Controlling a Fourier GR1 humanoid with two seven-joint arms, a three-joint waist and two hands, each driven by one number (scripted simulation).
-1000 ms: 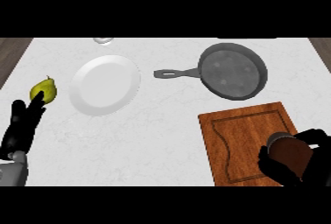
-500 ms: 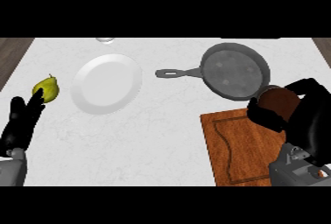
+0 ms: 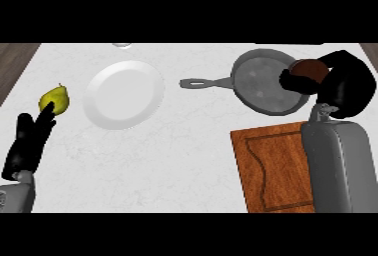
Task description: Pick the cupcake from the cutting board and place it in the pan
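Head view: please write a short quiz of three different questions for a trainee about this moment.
1. True or false: the cupcake lies on the cutting board.
2. Which hand holds the cupcake? A) left hand B) right hand
3. Fill in: the yellow pear lies left of the white ____.

Key:
1. False; it is held over the right edge of the pan.
2. B; the fingers curl round it.
3. plate.
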